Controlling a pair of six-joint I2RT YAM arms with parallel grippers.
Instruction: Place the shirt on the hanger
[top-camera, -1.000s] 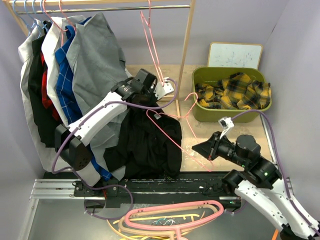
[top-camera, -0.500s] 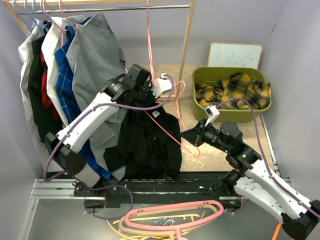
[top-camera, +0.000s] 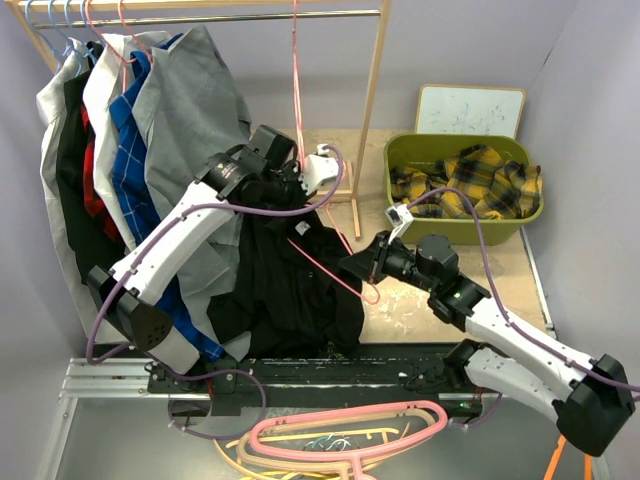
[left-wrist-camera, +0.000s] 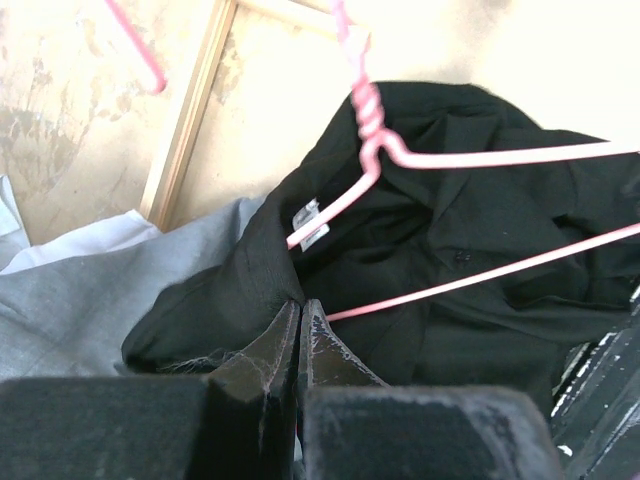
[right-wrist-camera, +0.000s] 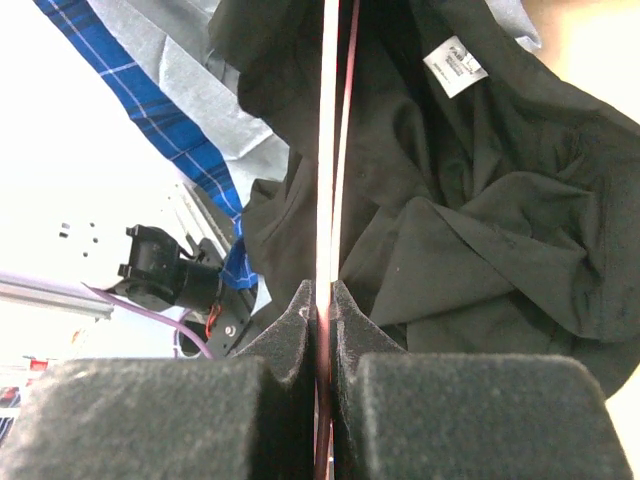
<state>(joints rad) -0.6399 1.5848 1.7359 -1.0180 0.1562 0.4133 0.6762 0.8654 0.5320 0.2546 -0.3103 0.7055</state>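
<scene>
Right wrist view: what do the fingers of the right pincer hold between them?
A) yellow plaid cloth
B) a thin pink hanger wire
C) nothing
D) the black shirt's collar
B: the pink hanger runs into the shut right pincer, with the black shirt behind.

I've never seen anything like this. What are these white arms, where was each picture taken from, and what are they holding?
These are two robot arms bolted at the near edge of a table, each ending in a two-finger gripper. The big picture looks down from above and behind them. The other two come from small cameras on the wrists, so you see each arm's own dark fingers up close. The left gripper is pinched shut on a fold of the black shirt. The right gripper is pinched on the thin pink hanger, whose wire lies across the shirt. Around them are a clothes rail with hung shirts, a green bin holding yellow plaid cloth, and spare hangers by the arm bases.
</scene>
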